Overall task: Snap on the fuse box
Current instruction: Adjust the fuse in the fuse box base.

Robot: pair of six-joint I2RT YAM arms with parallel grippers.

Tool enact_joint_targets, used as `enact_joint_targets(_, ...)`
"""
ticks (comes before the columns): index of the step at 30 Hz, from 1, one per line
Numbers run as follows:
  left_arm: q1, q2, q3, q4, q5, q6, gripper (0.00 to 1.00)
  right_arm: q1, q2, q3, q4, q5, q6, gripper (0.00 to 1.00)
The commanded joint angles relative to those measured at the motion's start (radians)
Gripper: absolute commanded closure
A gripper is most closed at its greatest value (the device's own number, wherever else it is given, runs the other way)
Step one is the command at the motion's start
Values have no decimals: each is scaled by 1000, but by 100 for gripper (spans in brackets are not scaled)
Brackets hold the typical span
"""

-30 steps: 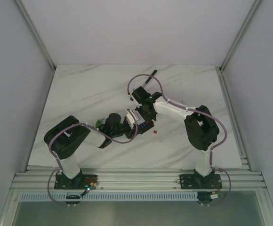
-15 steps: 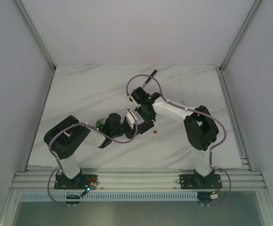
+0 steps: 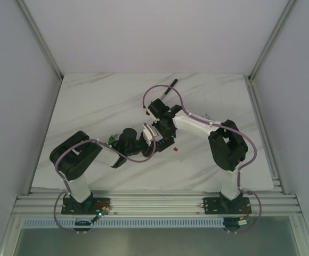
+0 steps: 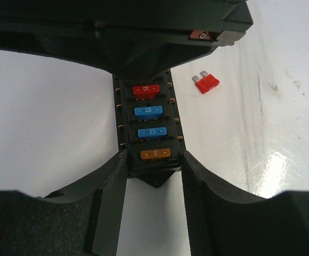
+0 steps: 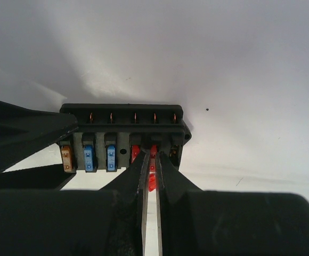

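Gripping the fuse box [image 4: 149, 121] by its two long sides, the left end effector [image 4: 154, 160] stands about half open. One of its fingers [image 4: 109, 186] presses on each side, at the end of the box where the orange fuse [image 4: 155, 153] sits. The box is near the middle of the white marble desk [image 3: 90, 106], between the two arms; I cannot tell whether it rests on the desk or is lifted a little.

On the face of the box the fuses make one row: next to the orange one are two blue fuses [image 4: 148, 111], then a red one marked 10 [image 4: 145, 90].

At the other end of the box, past the marked fuse, is the right end effector [image 5: 151, 152]. It is almost fully closed, and it pinches a red fuse [image 5: 152, 169] between its thin fingers [image 5: 136, 178], right at the second-to-last slot of the box.

A loose fuse [image 4: 206, 82], also red, lies on the desk near that same end of the box, not touching it. A thin black tool [image 3: 169, 87] lies well apart from the box, at the far side of the desk.
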Motion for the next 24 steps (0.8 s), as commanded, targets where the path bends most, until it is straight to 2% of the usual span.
enact_joint_targets(1, 7, 14, -14, -88, 4, 9, 49, 22, 119, -78, -39, -71, 38, 100)
enact_joint_targets(24, 8, 17, -16, -86, 10, 10, 49, -61, 260, -200, 15, -6, 41, 100)
